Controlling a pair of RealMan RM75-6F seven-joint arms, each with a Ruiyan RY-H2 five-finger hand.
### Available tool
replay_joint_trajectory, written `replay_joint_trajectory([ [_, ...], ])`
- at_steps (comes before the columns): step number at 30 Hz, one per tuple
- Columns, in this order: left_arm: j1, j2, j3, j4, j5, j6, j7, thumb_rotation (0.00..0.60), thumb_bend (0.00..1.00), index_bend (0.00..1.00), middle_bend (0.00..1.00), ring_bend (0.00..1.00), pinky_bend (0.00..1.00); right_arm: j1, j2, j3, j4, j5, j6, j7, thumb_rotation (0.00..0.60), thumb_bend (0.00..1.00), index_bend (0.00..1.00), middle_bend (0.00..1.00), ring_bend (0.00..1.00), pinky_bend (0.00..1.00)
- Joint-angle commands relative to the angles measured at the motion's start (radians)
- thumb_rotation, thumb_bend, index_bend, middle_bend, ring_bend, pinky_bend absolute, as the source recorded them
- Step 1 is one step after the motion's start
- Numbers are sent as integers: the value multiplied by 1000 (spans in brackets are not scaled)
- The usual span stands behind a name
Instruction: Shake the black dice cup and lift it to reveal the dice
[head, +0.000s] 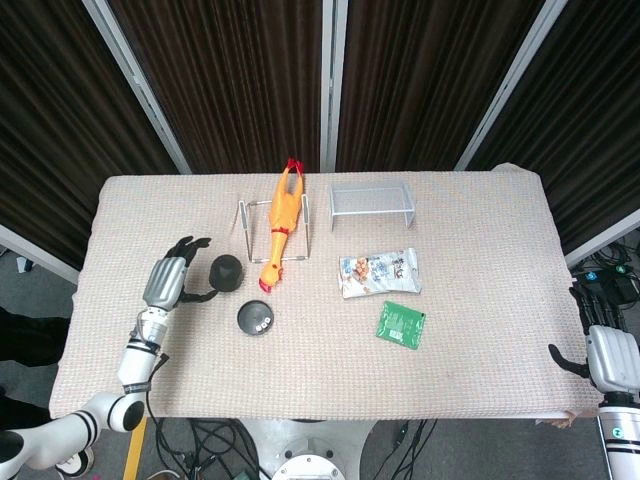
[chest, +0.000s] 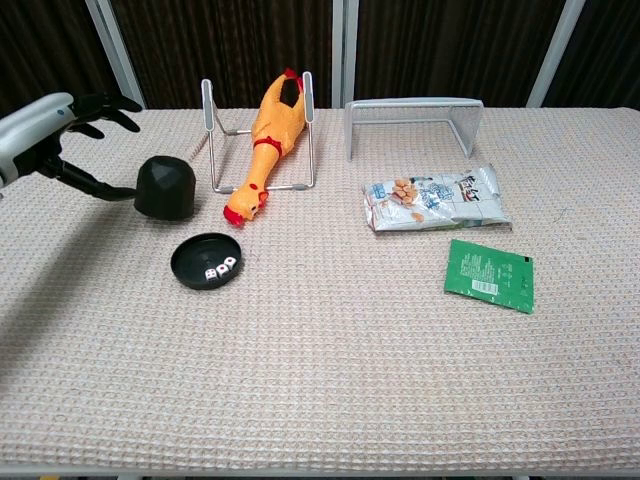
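Observation:
The black dice cup (chest: 166, 187) (head: 226, 271) stands mouth-down on the cloth, left of the wire rack. Its round black base tray (chest: 209, 260) (head: 256, 318) lies a little nearer the front, with three white dice (chest: 220, 268) showing on it. My left hand (chest: 62, 125) (head: 168, 280) hovers just left of the cup, fingers spread, holding nothing; its thumb reaches toward the cup's side. My right hand (head: 603, 340) hangs past the table's right edge, seen only from behind in the head view.
A yellow rubber chicken (chest: 269, 140) leans on a wire rack (chest: 256, 125) right beside the cup. A wire shelf (chest: 412, 122), a snack bag (chest: 436, 201) and a green packet (chest: 489, 274) lie to the right.

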Motion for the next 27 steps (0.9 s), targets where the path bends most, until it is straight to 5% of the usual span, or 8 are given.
replay_joint_trajectory([
  [1,17,39,-16,-40,3,44,8,600,114,140,188,79,170,0,-1,0,2,-3,2,3,600,169,0,0,0,0],
  [11,134,250,-54,-259,-62,198,211,600,145,167,189,79,186,-7,-4,-2,10,-31,34,25,600,170,0,0,0,0],
  [20,268,436,105,-456,-55,242,504,600,85,177,188,79,198,-18,-1,-17,7,-84,78,50,600,164,0,0,0,0],
  [27,345,455,166,-519,-41,302,553,600,89,177,188,70,193,-15,-8,-23,0,-87,73,29,600,164,0,0,0,0],
])
